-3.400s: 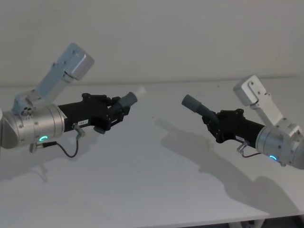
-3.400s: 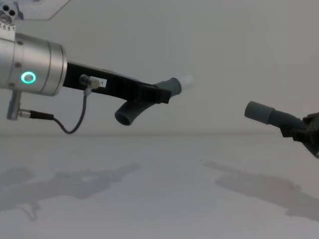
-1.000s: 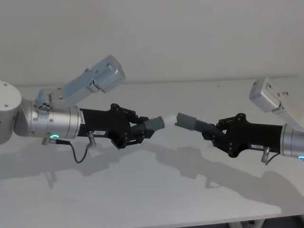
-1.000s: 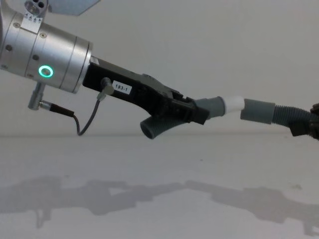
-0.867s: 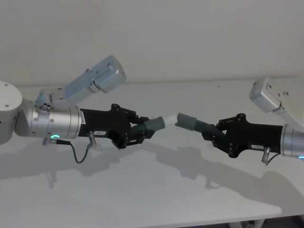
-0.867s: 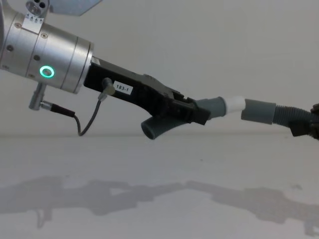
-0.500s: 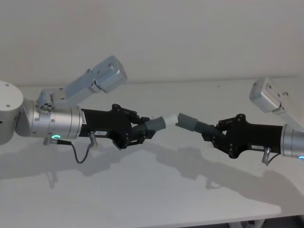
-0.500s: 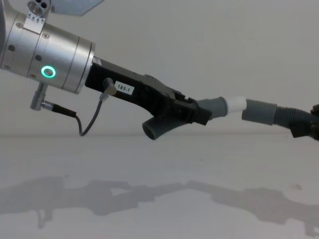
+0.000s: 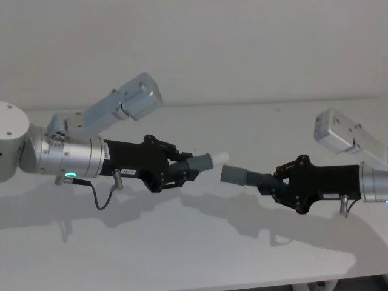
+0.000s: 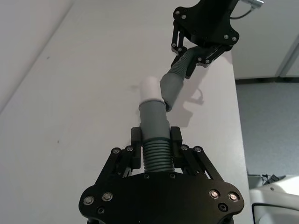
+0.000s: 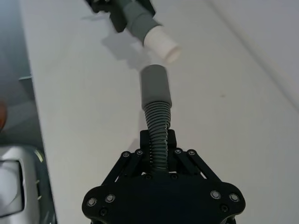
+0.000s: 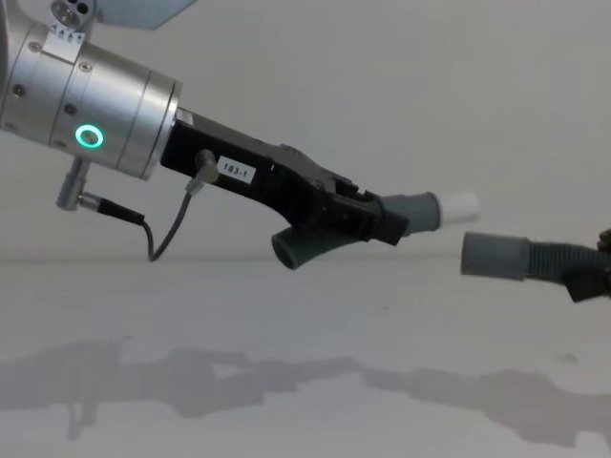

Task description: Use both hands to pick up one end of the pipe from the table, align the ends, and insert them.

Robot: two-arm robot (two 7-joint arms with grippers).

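Grey ribbed pipe (image 10: 156, 154), narrow white tip (image 10: 152, 88).

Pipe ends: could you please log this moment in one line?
left hand: grips white-tipped piece | right hand: grips open-cuff piece | white tip higher than cuff, apart

This looks like a robotics lab, a test bay. There's a bare white wall (image 9: 242, 48) at the back, and a plain matt white table (image 9: 200, 254) running right up to it. Past the table's edge lies a smooth grey floor (image 10: 267, 130). A thick silver left arm (image 9: 60, 159) and a right arm (image 9: 374, 182) reach in over the table. A green ring (image 12: 88, 136) glows on the left arm, which also carries a small numbered label (image 12: 236, 170) reading 183-1.
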